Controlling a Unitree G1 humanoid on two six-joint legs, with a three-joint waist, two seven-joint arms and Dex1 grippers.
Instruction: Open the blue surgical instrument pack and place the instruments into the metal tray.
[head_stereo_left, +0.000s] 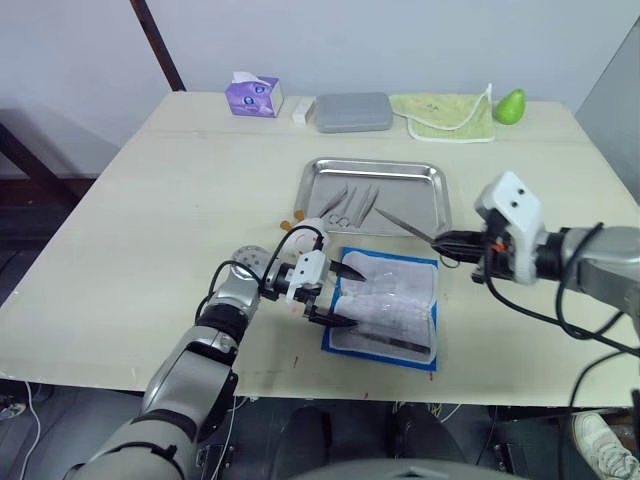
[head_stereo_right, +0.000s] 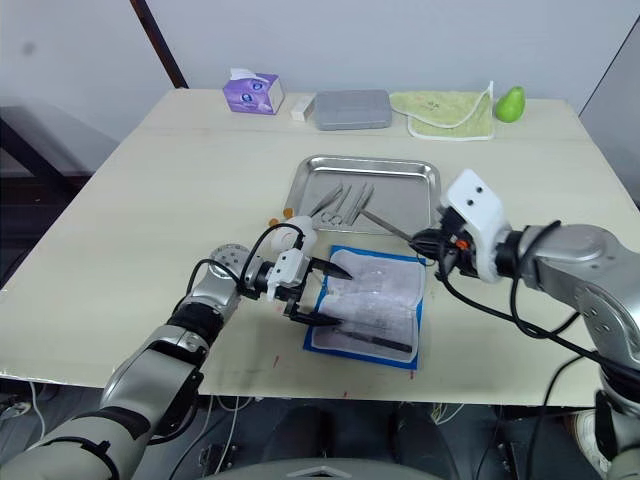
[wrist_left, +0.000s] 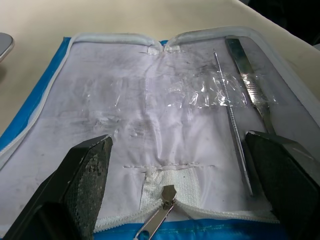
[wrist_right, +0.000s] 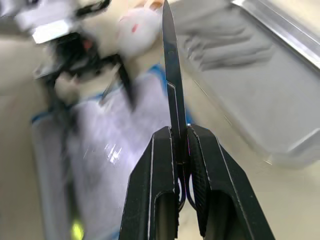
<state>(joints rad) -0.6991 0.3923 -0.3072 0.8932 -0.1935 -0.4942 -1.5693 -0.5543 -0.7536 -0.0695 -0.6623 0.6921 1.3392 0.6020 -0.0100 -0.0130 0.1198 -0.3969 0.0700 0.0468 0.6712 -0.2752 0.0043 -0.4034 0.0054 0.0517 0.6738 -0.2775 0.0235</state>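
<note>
Right tool (head_stereo_left: 452, 241) is clamped on a slim metal instrument (head_stereo_left: 405, 226), a closed pair of scissors, gripped near its handle end, with the tip pointing out over the near right corner of the metal tray (head_stereo_left: 425, 173). The instrument hangs in the air just above the rim, not set down yet. Three or four instruments (head_stereo_left: 352, 203) already lie in the tray's left half.

Left tool (head_stereo_left: 335, 293) is spread wide, fingers straddling the left edge of the opened blue surgical instrument pack (head_stereo_left: 432, 330), hovering low over the pale lining, holding nothing. The pack lies flat on the table (head_stereo_left: 150, 200), just in front of the tray. Two slim instruments (wrist_left: 235, 122) remain along its near side, one partly under clear plastic.

Further back: grey case (head_stereo_left: 352, 112), purple tissue box (head_stereo_left: 253, 97), green cloth (head_stereo_left: 445, 115), green pear-shaped item (head_stereo_left: 510, 105).

Risks, judged: the grip is far from the instrument's middle, so it could pivot or slip and drop on the rim, bouncing onto the table. Releasing too near the edge may tip it out. The left tool could drag the pack if it closes on fabric.
</note>
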